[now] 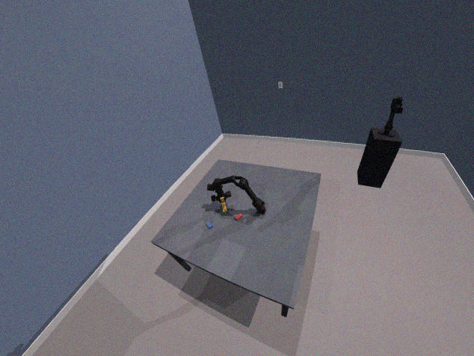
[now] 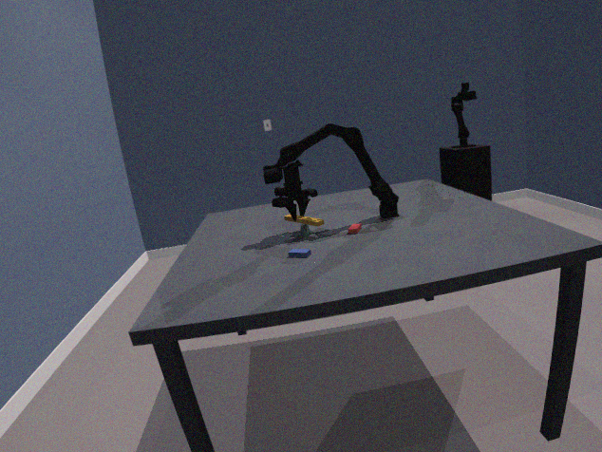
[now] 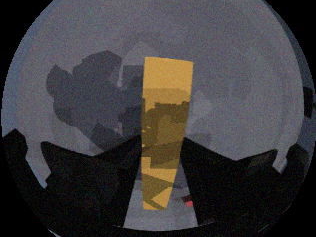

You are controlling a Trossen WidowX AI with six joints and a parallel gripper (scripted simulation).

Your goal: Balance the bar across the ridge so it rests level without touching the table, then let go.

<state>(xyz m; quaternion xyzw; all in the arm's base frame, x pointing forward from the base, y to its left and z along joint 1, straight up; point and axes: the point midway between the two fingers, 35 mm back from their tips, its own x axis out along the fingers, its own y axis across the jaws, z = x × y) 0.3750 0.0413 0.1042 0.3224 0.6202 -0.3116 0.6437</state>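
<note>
The yellow bar (image 1: 224, 206) (image 2: 313, 221) (image 3: 168, 76) is held crosswise in my gripper (image 2: 298, 217) (image 3: 161, 141), which is shut on it, a finger on each side. In the exterior view the bar is clear of the table and looks close to level. The small grey-green ridge (image 2: 305, 232) stands on the table directly below the bar in that view. The bar's underside appears at or just above the ridge's top; whether they touch cannot be told. In the wrist view the bar hides most of what is under it.
A red block (image 1: 238, 217) (image 2: 354, 228) lies between the ridge and the arm's base. A blue block (image 1: 208, 225) (image 2: 299, 253) lies nearer the table's front edge. Both are on the dark grey table (image 1: 268, 244) (image 2: 388, 257). A second arm stands on a black pedestal (image 1: 377, 164) (image 2: 465, 170) beyond the table.
</note>
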